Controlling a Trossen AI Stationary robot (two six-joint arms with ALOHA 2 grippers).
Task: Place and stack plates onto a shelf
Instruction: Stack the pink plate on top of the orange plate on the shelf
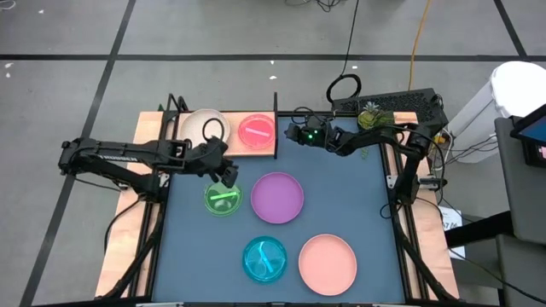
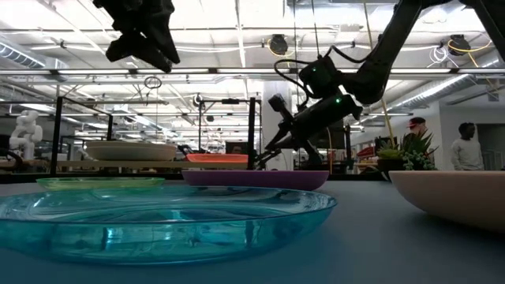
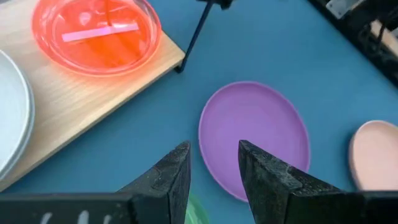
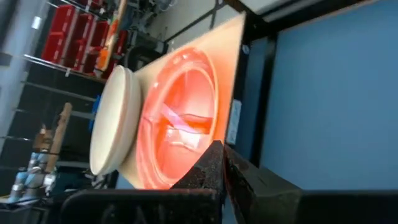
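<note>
Wooden shelf (image 1: 256,150) with two plates, blue table (image 1: 358,205) with four

A small potted plant (image 1: 370,117) with spiky green leaves stands at the far right edge of the dark blue surface (image 1: 341,213). In the room beyond, two people (image 2: 467,147) stand at far right, and red bins (image 4: 61,30) fill a rack.
</note>
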